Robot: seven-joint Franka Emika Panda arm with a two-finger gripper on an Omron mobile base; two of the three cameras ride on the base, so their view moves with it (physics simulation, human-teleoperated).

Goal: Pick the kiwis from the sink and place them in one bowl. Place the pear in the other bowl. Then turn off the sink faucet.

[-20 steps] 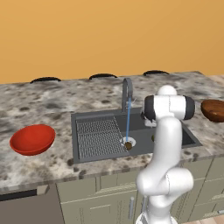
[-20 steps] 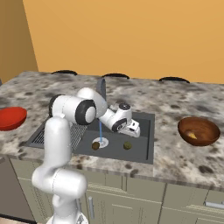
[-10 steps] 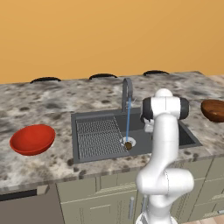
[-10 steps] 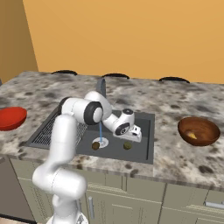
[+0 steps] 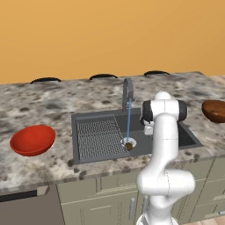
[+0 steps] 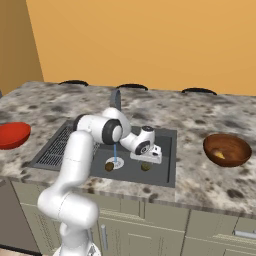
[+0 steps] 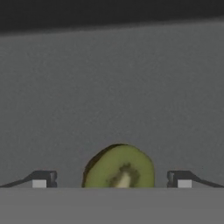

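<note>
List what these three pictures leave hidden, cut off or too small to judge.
- Green kiwi: hand view, lower part hidden behind the gripper's own grey body.
- Pincer: right base view, tips too small to see whether they touch the kiwi below.
- Faucet lever: left base view, too small to read its position.
- Brown bowl: left base view, cut off by the right edge.

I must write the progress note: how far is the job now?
Done: the pear lies in the dark brown bowl. In hand: the open gripper straddles the green kiwi in the sink. Left: brown kiwi, empty red bowl, running faucet.
</note>
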